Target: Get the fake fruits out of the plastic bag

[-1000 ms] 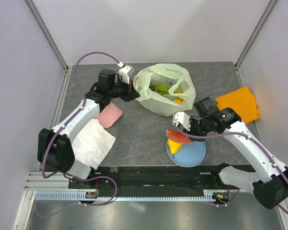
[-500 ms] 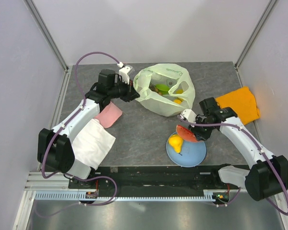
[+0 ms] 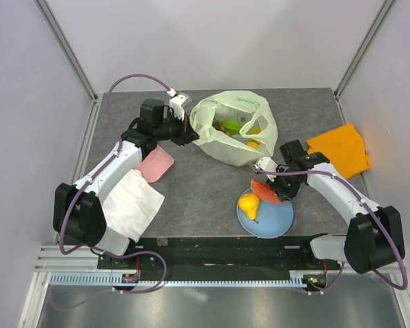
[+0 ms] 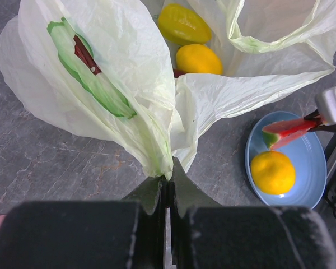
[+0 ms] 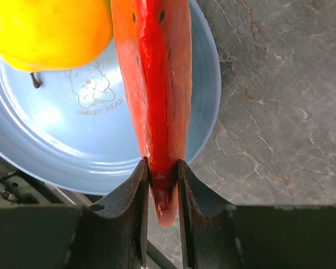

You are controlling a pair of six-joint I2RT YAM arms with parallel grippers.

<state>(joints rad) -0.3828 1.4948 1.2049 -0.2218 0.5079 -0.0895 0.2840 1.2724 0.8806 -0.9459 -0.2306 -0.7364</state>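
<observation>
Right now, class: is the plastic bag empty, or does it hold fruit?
The plastic bag is not empty: two yellow fruits show through its open mouth in the left wrist view.

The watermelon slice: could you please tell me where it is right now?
Top view, right of centre: the slice is pinched in the right gripper over the far rim of the blue plate, beside the yellow fruit on it.

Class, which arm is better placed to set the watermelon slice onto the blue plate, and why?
Right: the right gripper holds the watermelon slice above the blue plate; the left gripper pinches the plastic bag.
</observation>
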